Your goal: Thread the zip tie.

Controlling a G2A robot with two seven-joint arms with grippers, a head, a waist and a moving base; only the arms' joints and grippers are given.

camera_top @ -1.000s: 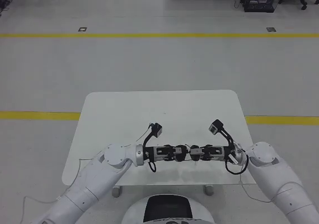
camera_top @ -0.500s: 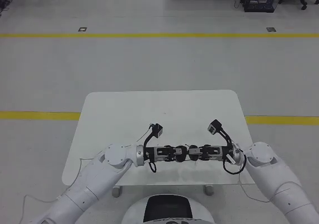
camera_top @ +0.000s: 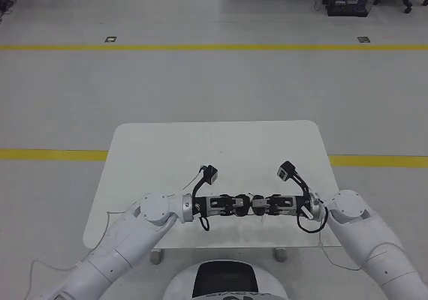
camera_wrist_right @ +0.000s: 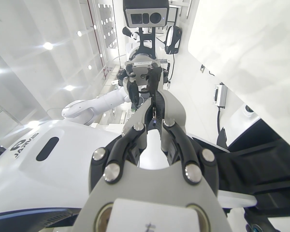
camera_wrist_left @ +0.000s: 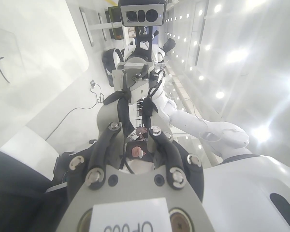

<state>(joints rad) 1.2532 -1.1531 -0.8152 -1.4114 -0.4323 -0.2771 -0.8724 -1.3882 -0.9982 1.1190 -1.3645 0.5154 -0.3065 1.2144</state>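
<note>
Pale floor (camera_top: pixel 49 97) w/ yellow lines surrounds white table (camera_top: pixel 214 142). Both arms sit over its 6 o'clock edge, left from 8 o'clock, right from 4 o'clock. You see left gripper (camera_top: pixel 247 203) and right gripper (camera_top: pixel 260 202) tip to tip, just abt touching. Right pincer is nearly closed, narrow gap only; what it grips, can't tell. Left pincer's state: part open. Zip tie too thin to pick out betw. the tips.
</note>
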